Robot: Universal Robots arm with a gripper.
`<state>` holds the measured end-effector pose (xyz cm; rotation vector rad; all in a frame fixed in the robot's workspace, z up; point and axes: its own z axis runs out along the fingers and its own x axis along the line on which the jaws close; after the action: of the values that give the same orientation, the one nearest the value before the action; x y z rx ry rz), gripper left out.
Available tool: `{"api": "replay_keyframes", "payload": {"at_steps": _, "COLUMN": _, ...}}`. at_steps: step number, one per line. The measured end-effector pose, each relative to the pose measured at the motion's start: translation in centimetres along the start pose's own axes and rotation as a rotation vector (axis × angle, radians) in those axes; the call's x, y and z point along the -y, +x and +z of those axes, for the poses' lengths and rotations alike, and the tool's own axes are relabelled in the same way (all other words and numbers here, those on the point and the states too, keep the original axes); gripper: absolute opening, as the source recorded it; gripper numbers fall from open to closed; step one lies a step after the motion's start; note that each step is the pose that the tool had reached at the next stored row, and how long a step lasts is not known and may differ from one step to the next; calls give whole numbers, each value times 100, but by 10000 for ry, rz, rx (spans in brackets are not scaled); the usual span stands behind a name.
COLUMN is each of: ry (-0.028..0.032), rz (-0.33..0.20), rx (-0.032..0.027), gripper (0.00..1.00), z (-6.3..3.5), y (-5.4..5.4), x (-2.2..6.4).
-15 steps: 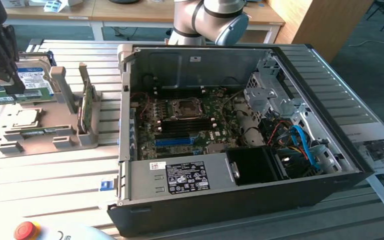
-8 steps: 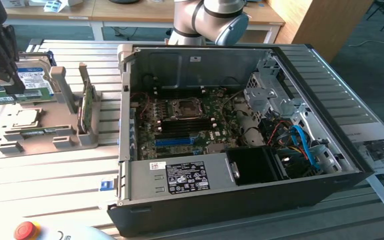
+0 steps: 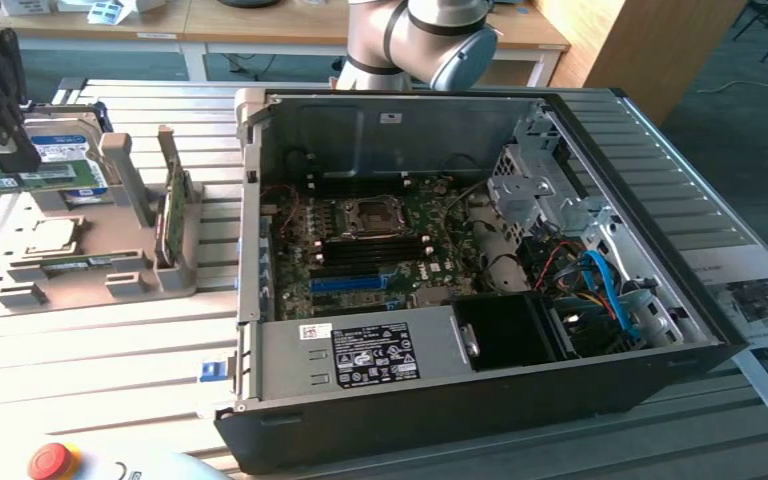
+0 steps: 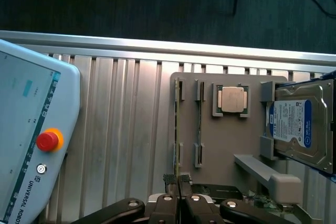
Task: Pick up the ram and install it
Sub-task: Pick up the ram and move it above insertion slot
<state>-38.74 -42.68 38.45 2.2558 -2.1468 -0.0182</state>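
The ram (image 3: 61, 179), a long thin green stick with a white label, hangs level high above the grey holder tray (image 3: 37, 285) at the exterior view's left. My gripper (image 3: 17, 165) is shut on it from above. In the wrist view my gripper (image 4: 178, 180) has its fingertips (image 4: 170, 180) pressed close together, high over the holder tray (image 4: 226, 145) and in line with one of its narrow slots. The open computer case (image 3: 704, 345) lies at the exterior view's right, with the motherboard's dark memory slots (image 3: 357, 258) exposed.
On the tray sit a silver hard drive with a blue label (image 4: 294, 124), a processor chip (image 4: 232, 99), an upright green expansion card (image 3: 171, 205) and another green stick (image 3: 91, 262). A teach pendant with a red stop button (image 4: 47, 140) lies nearby on the slatted table (image 3: 104, 350).
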Motion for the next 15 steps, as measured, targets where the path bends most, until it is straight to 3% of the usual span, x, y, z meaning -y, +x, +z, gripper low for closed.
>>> {"api": "replay_keyframes", "payload": {"at_steps": 7, "ry": -22, "rz": 0, "rx": 2, "gripper": 12, "z": -82, "y": 1, "x": -2}}
{"api": "replay_keyframes", "payload": {"at_steps": 15, "ry": -28, "rz": -1, "rx": 1, "gripper": 12, "z": -88, "y": 1, "x": -2}}
